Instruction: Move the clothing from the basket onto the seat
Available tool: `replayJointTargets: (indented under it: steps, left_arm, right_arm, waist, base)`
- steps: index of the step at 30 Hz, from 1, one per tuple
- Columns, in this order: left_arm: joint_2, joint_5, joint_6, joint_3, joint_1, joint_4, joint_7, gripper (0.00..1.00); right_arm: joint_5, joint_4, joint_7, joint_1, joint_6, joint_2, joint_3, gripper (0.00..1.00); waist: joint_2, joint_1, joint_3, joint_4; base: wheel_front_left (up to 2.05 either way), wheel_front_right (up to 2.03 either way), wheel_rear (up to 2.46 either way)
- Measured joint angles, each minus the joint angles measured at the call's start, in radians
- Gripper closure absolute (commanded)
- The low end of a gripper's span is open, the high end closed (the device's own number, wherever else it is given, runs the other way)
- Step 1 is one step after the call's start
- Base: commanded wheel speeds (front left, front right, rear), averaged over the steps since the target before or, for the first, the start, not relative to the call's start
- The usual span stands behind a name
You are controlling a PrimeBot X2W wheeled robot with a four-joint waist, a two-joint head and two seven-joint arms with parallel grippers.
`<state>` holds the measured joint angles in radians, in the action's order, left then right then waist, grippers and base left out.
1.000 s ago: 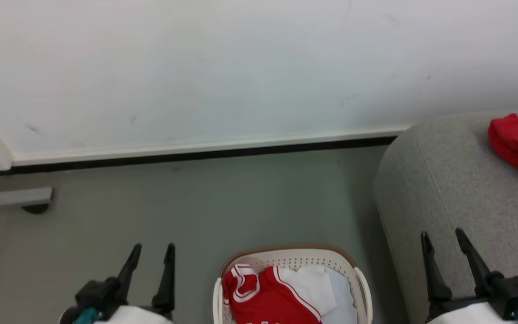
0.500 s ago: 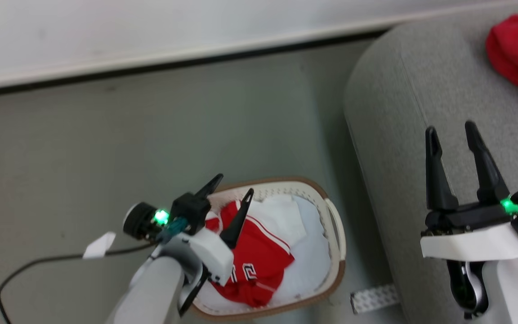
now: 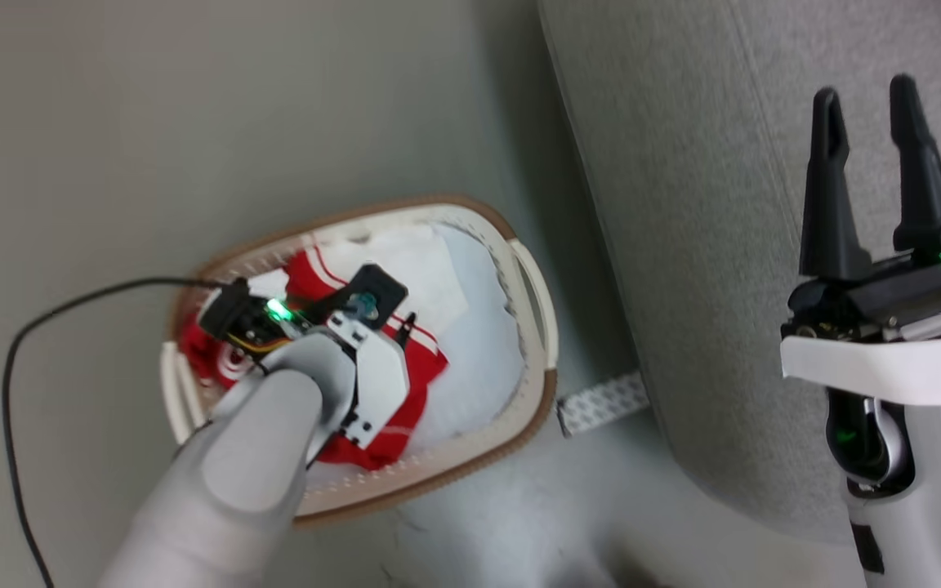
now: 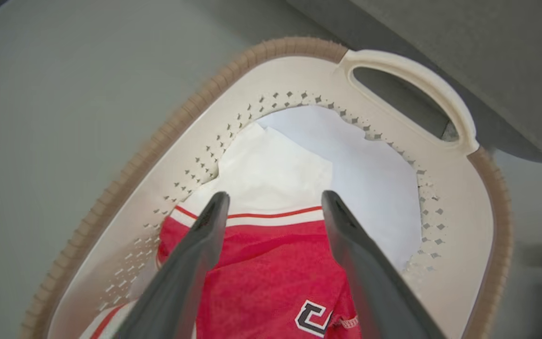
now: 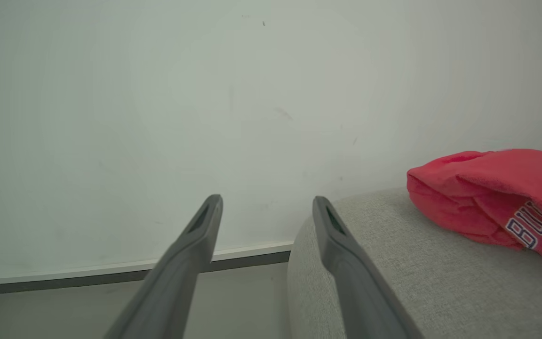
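A thin black cable (image 3: 9, 367) loops over the grey floor (image 3: 111, 122) at the far left of the head view. Next to it the basket (image 4: 459, 212), cream with a brown woven-look rim, stands on the floor just beside the seat (image 3: 683, 204). The left gripper (image 4: 274, 197) reaches down into the basket, its jaws spread wide with nothing between them. Its two dark tips hang over the clothing (image 4: 271, 226), at the white-and-red striped edge of a red jersey (image 4: 261, 273). I cannot tell whether they touch the cloth. The jersey lies crumpled, with dark lettering edged in white, on top of a plain white piece (image 4: 275, 160) that fills the basket's side nearer the seat. A pale patterned strip (image 3: 601, 402) lies on the floor between basket and seat. The seat is light grey fabric with a rounded edge and a seam. Over it hangs the right gripper (image 3: 863, 88), jaws spread wide and holding nothing. In the right wrist view a bunched red garment (image 5: 482, 193) with white lettering rests on the seat, well apart from those jaws, before a pale wall (image 5: 205, 94).
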<state>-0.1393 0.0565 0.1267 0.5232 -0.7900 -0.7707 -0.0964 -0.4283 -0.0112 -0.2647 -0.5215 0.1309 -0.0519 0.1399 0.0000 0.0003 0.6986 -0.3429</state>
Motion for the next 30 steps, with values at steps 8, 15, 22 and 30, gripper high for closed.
replayJointTargets:
  steps: [8,15,22,30]
  left_arm:
    - [-0.050,0.067,-0.031,0.037,-0.103,-0.109,-0.174,0.00]
    - [-0.090,0.102,-0.039,0.063,-0.178,-0.166,-0.247,0.00]
    - [-0.084,0.104,-0.034,0.080,-0.224,-0.200,-0.245,1.00]
    - [-0.074,0.050,-0.030,0.069,-0.193,-0.222,-0.193,1.00]
  right_arm:
    - [-0.072,-0.056,0.000,-0.058,0.000,0.000,0.017,0.00]
    - [-0.102,-0.100,0.000,-0.080,0.000,0.000,0.001,0.00]
    - [-0.109,-0.109,0.000,-0.071,0.000,0.001,-0.024,0.00]
    - [-0.111,-0.054,0.000,-0.064,0.000,0.001,-0.012,0.00]
  waist:
    - [0.0000,-0.0001,0.149,-0.069]
    - [0.0000,-0.0002,0.253,-0.109]
    - [0.0000,-0.0003,0.290,-0.106]
    - [0.0000,-0.0003,0.242,-0.108]
  base:
    - [0.00,0.00,0.00]
    - [0.00,0.00,0.00]
    - [0.00,0.00,0.00]
    - [0.00,0.00,0.00]
